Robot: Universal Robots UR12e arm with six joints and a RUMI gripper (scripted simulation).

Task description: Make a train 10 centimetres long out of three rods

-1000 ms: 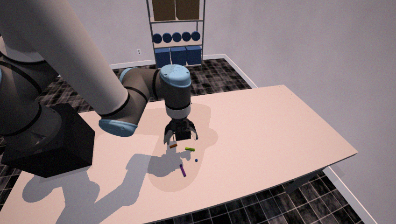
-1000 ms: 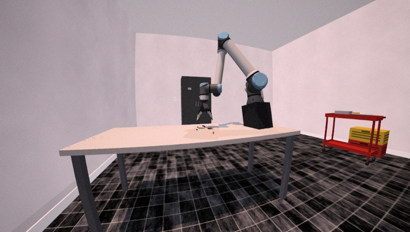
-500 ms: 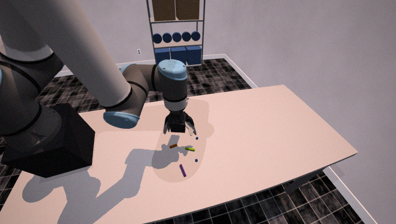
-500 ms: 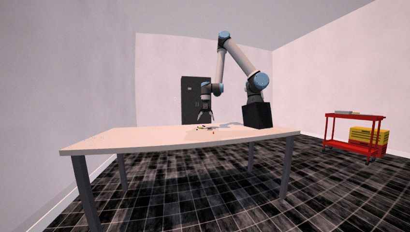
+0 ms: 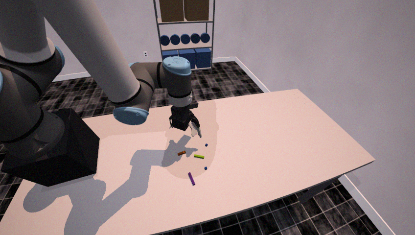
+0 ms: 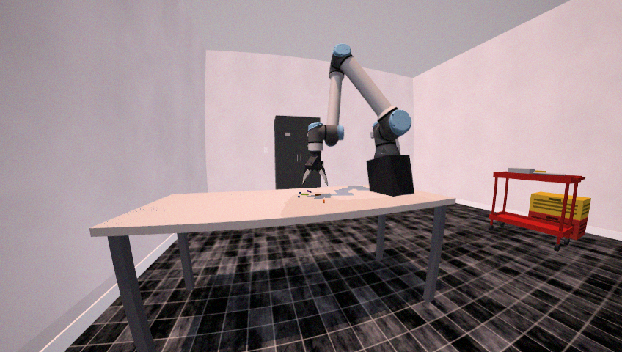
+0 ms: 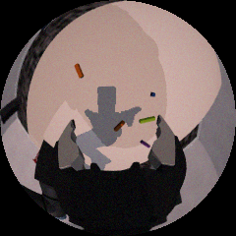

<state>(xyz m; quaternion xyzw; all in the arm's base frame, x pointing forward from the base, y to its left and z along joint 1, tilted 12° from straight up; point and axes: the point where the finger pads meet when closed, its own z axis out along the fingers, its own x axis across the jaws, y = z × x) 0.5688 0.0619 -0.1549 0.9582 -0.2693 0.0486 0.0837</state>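
Observation:
Several short rods lie flat and apart on the table. In the top view I see an orange rod (image 5: 181, 152) in the arm's shadow, a lime rod (image 5: 199, 156) to its right, one blue cube (image 5: 206, 144) behind them, another blue cube (image 5: 205, 168) in front, and a purple rod (image 5: 191, 178) nearest the front. The wrist view shows the orange rod (image 7: 119, 126), lime rod (image 7: 147, 119), purple rod (image 7: 145, 144), one blue cube (image 7: 152, 94) and a second orange rod (image 7: 79, 70) farther off. My gripper (image 5: 190, 129) (image 7: 115, 117) hangs open and empty above the table, behind the rods.
The arm's black base block (image 5: 49, 148) stands on the table's left part. The second orange rod (image 6: 323, 201) lies apart from the cluster (image 6: 306, 193). A shelf unit (image 5: 184, 33) stands by the far wall and a red cart (image 6: 536, 204) stands off the table.

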